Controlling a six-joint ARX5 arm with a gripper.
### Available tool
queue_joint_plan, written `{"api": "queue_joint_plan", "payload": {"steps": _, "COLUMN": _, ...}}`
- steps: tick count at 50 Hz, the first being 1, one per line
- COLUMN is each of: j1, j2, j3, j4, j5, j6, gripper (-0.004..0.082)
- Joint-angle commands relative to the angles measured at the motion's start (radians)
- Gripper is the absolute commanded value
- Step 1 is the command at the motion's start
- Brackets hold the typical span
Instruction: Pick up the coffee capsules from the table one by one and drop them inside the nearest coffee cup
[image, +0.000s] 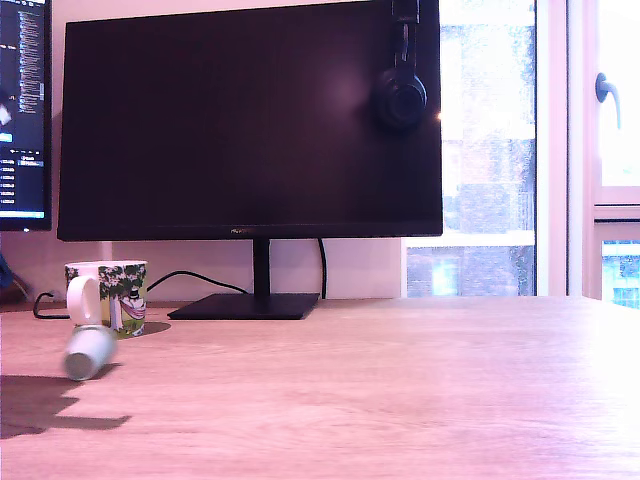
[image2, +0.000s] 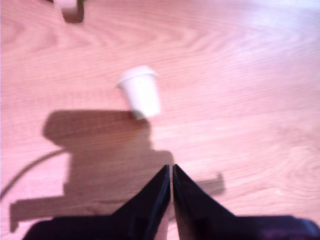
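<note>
Pale capsule (image2: 140, 92) is lying on its side on the wood counter (image2: 240, 90), just in front of the mug (image: 108, 296) in the exterior view. Pincer (image2: 171, 172) is sitting closed and empty, near it but apart. Can't tell if anything's in the mug; this one's not picked up yet.

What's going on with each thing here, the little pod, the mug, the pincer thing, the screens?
Coffee capsule: lying on its side on the table, apart from the tool.
Coffee cup: upright, handle facing the camera; inside not visible.
Tool: shut, holding nothing, above the table short of the capsule.
Large monitor: dark.
Second screen: lit, showing text.
Headphones: hanging on the large monitor's top corner.
</note>
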Motion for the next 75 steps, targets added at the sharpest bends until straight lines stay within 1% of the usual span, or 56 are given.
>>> {"api": "queue_joint_plan", "payload": {"steps": 1, "j1": -0.013, "j2": -0.039, "j3": -0.020, "j4": 0.026, "j5": -0.021, "j6": -0.022, "gripper": -0.0016}}
{"api": "queue_joint_plan", "payload": {"steps": 3, "j1": -0.021, "j2": -0.051, "j3": -0.019, "j4": 0.035, "j5": -0.032, "j6": -0.024, "gripper": -0.0016}}
{"api": "queue_joint_plan", "payload": {"steps": 5, "j1": -0.029, "j2": -0.063, "j3": -0.020, "j4": 0.051, "j5": -0.060, "j6": -0.024, "gripper": -0.0016}}
{"api": "queue_joint_plan", "payload": {"steps": 7, "j1": -0.038, "j2": -0.072, "j3": -0.019, "j4": 0.065, "j5": -0.065, "j6": -0.024, "gripper": -0.0016}}
{"api": "queue_joint_plan", "payload": {"steps": 12, "j1": -0.064, "j2": -0.088, "j3": -0.020, "j4": 0.095, "j5": -0.107, "j6": -0.024, "gripper": -0.0016}}
{"api": "queue_joint_plan", "payload": {"steps": 14, "j1": -0.074, "j2": -0.090, "j3": -0.021, "j4": 0.107, "j5": -0.112, "j6": -0.024, "gripper": -0.0016}}
{"api": "queue_joint_plan", "payload": {"steps": 15, "j1": -0.079, "j2": -0.090, "j3": -0.021, "j4": 0.113, "j5": -0.134, "j6": -0.020, "gripper": -0.0016}}
{"api": "queue_joint_plan", "payload": {"steps": 17, "j1": -0.088, "j2": -0.090, "j3": -0.022, "j4": 0.122, "j5": -0.147, "j6": -0.019, "gripper": -0.0016}}
{"api": "queue_joint_plan", "payload": {"steps": 18, "j1": -0.091, "j2": -0.090, "j3": -0.023, "j4": 0.130, "j5": -0.170, "j6": -0.019, "gripper": -0.0016}}
{"api": "queue_joint_plan", "payload": {"steps": 19, "j1": -0.095, "j2": -0.090, "j3": -0.025, "j4": 0.137, "j5": -0.183, "j6": -0.016, "gripper": -0.0016}}
{"api": "queue_joint_plan", "payload": {"steps": 21, "j1": -0.102, "j2": -0.095, "j3": -0.033, "j4": 0.154, "j5": -0.190, "j6": -0.016, "gripper": -0.0016}}
{"api": "queue_joint_plan", "payload": {"steps": 22, "j1": -0.105, "j2": -0.100, "j3": -0.039, "j4": 0.164, "j5": -0.202, "j6": -0.016, "gripper": -0.0016}}
{"api": "queue_joint_plan", "payload": {"steps": 29, "j1": -0.121, "j2": -0.155, "j3": -0.116, "j4": 0.238, "j5": -0.201, "j6": -0.017, "gripper": -0.0016}}
{"api": "queue_joint_plan", "payload": {"steps": 38, "j1": -0.121, "j2": -0.277, "j3": -0.233, "j4": 0.291, "j5": -0.212, "j6": -0.017, "gripper": -0.0008}}
{"api": "queue_joint_plan", "payload": {"steps": 41, "j1": -0.123, "j2": -0.315, "j3": -0.267, "j4": 0.309, "j5": -0.207, "j6": -0.016, "gripper": -0.0008}}
{"api": "queue_joint_plan", "payload": {"steps": 43, "j1": -0.124, "j2": -0.336, "j3": -0.285, "j4": 0.318, "j5": -0.193, "j6": -0.016, "gripper": 0.0004}}
{"api": "queue_joint_plan", "payload": {"steps": 46, "j1": -0.127, "j2": -0.360, "j3": -0.306, "j4": 0.315, "j5": -0.193, "j6": -0.017, "gripper": 0.0098}}
{"api": "queue_joint_plan", "payload": {"steps": 50, "j1": -0.131, "j2": -0.371, "j3": -0.319, "j4": 0.306, "j5": -0.190, "j6": -0.017, "gripper": 0.0381}}
{"api": "queue_joint_plan", "payload": {"steps": 51, "j1": -0.132, "j2": -0.371, "j3": -0.320, "j4": 0.306, "j5": -0.190, "j6": -0.016, "gripper": 0.0480}}
{"api": "queue_joint_plan", "payload": {"steps": 52, "j1": -0.134, "j2": -0.371, "j3": -0.321, "j4": 0.307, "j5": -0.190, "j6": -0.016, "gripper": 0.0554}}
{"api": "queue_joint_plan", "payload": {"steps": 54, "j1": -0.136, "j2": -0.370, "j3": -0.321, "j4": 0.313, "j5": -0.194, "j6": -0.005, "gripper": 0.0660}}
{"api": "queue_joint_plan", "payload": {"steps": 56, "j1": -0.140, "j2": -0.366, "j3": -0.321, "j4": 0.317, "j5": -0.196, "j6": -0.005, "gripper": 0.0724}}
{"api": "queue_joint_plan", "payload": {"steps": 57, "j1": -0.142, "j2": -0.363, "j3": -0.321, "j4": 0.320, "j5": -0.200, "j6": 0.036, "gripper": 0.0740}}
{"api": "queue_joint_plan", "payload": {"steps": 63, "j1": -0.147, "j2": -0.356, "j3": -0.329, "j4": 0.342, "j5": -0.203, "j6": 0.048, "gripper": 0.0748}}
{"api": "queue_joint_plan", "payload": {"steps": 64, "j1": -0.148, "j2": -0.356, "j3": -0.333, "j4": 0.348, "j5": -0.206, "j6": 0.056, "gripper": 0.0748}}
{"api": "queue_joint_plan", "payload": {"steps": 70, "j1": -0.148, "j2": -0.357, "j3": -0.377, "j4": 0.407, "j5": -0.229, "j6": 0.056, "gripper": 0.0748}}
{"api": "queue_joint_plan", "payload": {"steps": 75, "j1": -0.148, "j2": -0.357, "j3": -0.416, "j4": 0.463, "j5": -0.233, "j6": 0.056, "gripper": 0.0748}}
